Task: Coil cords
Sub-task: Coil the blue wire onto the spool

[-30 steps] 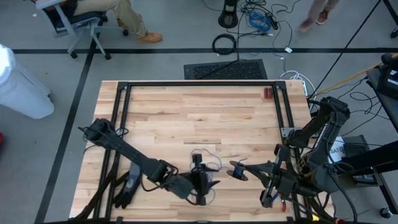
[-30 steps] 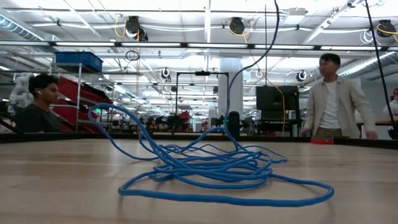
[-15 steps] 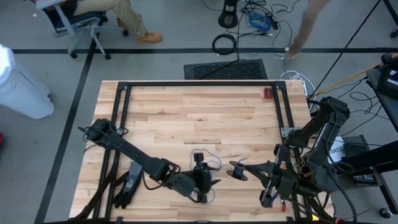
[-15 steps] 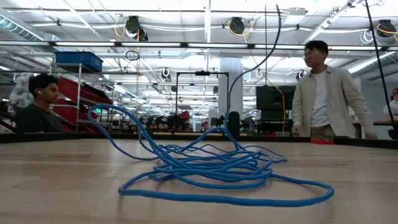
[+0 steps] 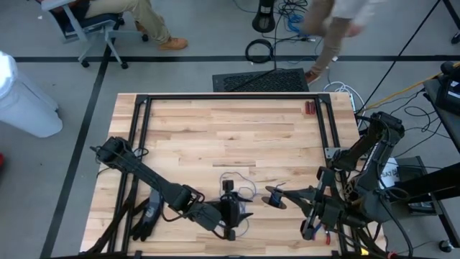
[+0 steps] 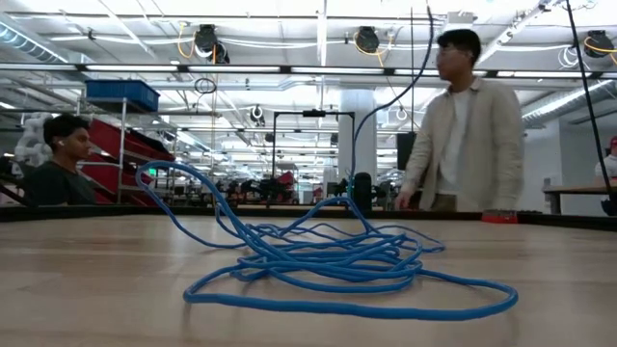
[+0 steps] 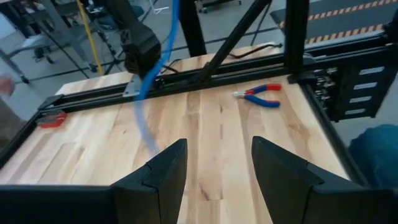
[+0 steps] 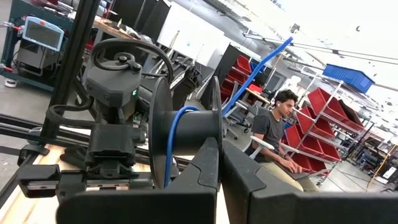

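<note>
Wooden table (image 5: 215,137) under both arms. Near its front edge, left claw (image 5: 231,213) partly open and released, right by the blue cord (image 6: 328,260) lying in a loose tangle. Just beside, right claw (image 5: 287,194) clenched on a black spool (image 8: 180,140) wound with cord. Red-handled pliers (image 7: 258,95) by the frame.

We've got both arms held up along the near edge of the table (image 5: 215,129). The left arm stretches from its base at the table's left side toward the near middle, nearly flat over the wood, and the left gripper (image 5: 233,216) has its two dark fingers (image 7: 158,177) spread apart with nothing between them. The right arm folds up at the table's right near corner, and the right gripper (image 5: 282,194) points in toward the middle, fingers (image 8: 208,168) pressed together.
</note>
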Motion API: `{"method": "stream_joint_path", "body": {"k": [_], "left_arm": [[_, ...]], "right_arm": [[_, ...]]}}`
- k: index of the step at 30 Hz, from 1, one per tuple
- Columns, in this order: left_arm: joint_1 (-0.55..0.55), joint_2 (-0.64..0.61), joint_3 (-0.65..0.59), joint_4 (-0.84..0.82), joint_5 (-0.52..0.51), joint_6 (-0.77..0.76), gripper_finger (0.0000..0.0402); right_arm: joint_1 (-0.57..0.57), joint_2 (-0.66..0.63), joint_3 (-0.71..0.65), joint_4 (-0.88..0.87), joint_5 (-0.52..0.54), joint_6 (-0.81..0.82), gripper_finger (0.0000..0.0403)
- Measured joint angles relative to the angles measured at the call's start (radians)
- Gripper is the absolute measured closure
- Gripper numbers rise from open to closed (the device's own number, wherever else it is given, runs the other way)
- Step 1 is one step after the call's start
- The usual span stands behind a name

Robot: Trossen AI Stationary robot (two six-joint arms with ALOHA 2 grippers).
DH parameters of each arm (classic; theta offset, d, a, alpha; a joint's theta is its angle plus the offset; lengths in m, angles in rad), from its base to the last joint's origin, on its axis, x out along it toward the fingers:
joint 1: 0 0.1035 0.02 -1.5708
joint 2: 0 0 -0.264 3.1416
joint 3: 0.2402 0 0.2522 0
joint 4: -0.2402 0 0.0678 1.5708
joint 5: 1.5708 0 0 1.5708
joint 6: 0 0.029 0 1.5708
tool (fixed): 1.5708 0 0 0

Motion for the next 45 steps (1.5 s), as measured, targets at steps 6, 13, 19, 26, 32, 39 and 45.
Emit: {"method": "stream_joint_path", "body": {"k": [6, 13, 19, 26, 32, 39, 45], "left_arm": [[-0.009, 0.000, 0.022, -0.030, -0.010, -0.025, 0.0214], [0.004, -0.002, 0.032, -0.062, -0.076, -0.079, 0.0214], [0.031, -0.002, 0.032, -0.119, -0.073, -0.149, 0.0214], [0.035, -0.002, 0.032, -0.117, -0.058, -0.156, 0.0214], [0.050, 0.023, 0.032, -0.109, -0.050, -0.156, 0.0214], [0.063, 0.040, 0.032, -0.101, -0.041, -0.155, 0.0214], [0.056, 0.038, 0.032, -0.108, -0.032, -0.149, 0.0214]], "right_arm": [[0.000, 0.000, 0.000, 0.000, 0.000, 0.000, 0.0403], [0.000, 0.000, 0.000, 0.000, 0.000, 0.000, 0.0403], [0.000, 0.000, 0.000, 0.000, 0.000, 0.000, 0.0403], [0.000, 0.000, 0.000, 0.000, 0.000, 0.000, 0.0403], [0.000, 0.000, 0.000, 0.000, 0.000, 0.001, 0.0403], [0.000, 0.000, 0.000, 0.000, -0.001, 0.001, 0.0403], [0.000, 0.000, 0.000, 0.000, -0.001, 0.000, 0.0403]]}}
